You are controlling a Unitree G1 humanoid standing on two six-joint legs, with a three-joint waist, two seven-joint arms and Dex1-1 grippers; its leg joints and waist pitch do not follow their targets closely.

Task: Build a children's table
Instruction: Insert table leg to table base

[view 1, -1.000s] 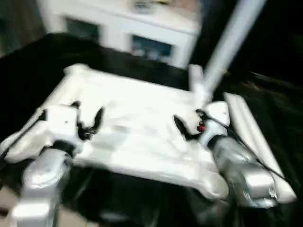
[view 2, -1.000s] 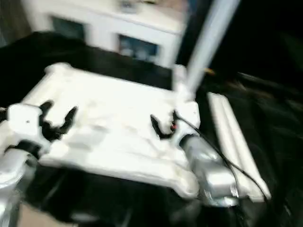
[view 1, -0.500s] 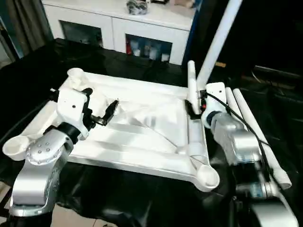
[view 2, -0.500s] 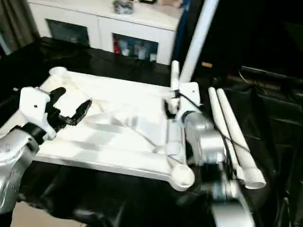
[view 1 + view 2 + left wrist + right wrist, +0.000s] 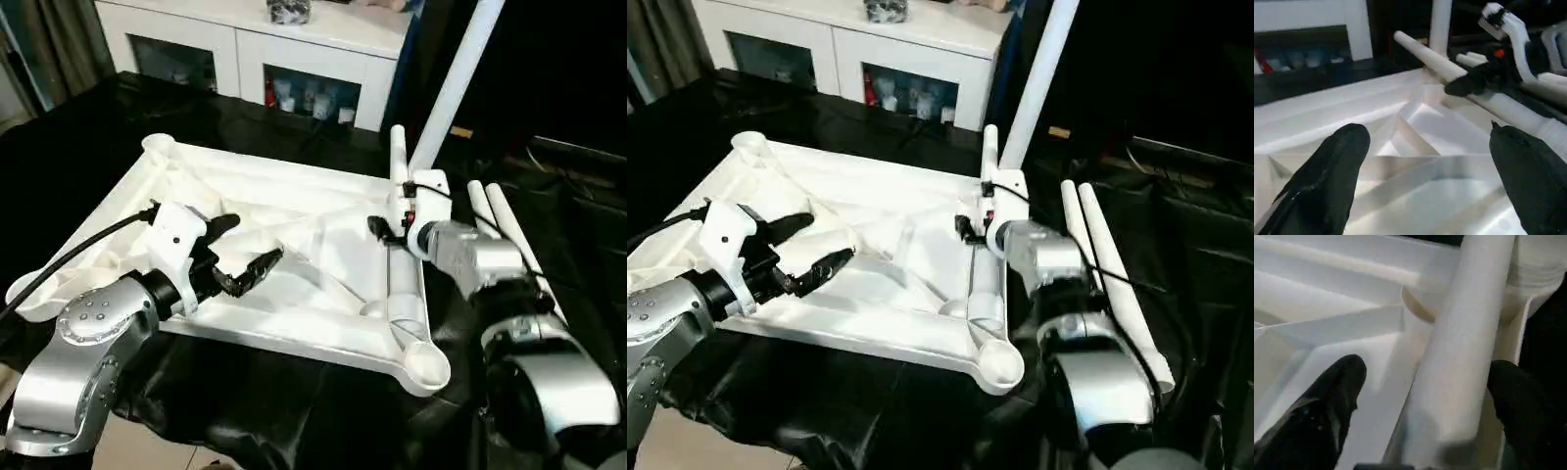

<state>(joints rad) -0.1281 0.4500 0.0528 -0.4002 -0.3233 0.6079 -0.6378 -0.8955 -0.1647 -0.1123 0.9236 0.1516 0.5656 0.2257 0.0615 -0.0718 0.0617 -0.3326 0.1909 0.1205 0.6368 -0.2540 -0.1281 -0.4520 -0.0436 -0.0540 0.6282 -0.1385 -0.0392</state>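
Background: white cabinet (image 5: 257, 54) with glass doors is seen behind the work; a dark object (image 5: 288, 11) is set on its top.
Surface: black cloth (image 5: 88, 147) is spread over the surface that carries the parts.
Tabletop (image 5: 245, 196): laid upside down on the black cloth, ribbed underside up, with round sockets at its corners.
Near-right socket (image 5: 424, 364): seen unfilled, at the corner closest to the camera.
Leg on tabletop (image 5: 402, 264): laid along the right edge of the ribbed underside, its flared end toward the near-right socket.
Upright leg (image 5: 458, 83): seen rising at a slant from the far-right corner of the tabletop.
Spare legs (image 5: 505, 245): two are laid side by side on the cloth just beside the tabletop's right edge.
Left end effector (image 5: 238, 257): held over the near-left part of the ribbed underside; black fingers are spread wide apart, nothing between them.
Right end effector (image 5: 1425, 396): placed at the leg on the tabletop; its fingers are set wide apart on either side of the tube, and contact cannot be told.
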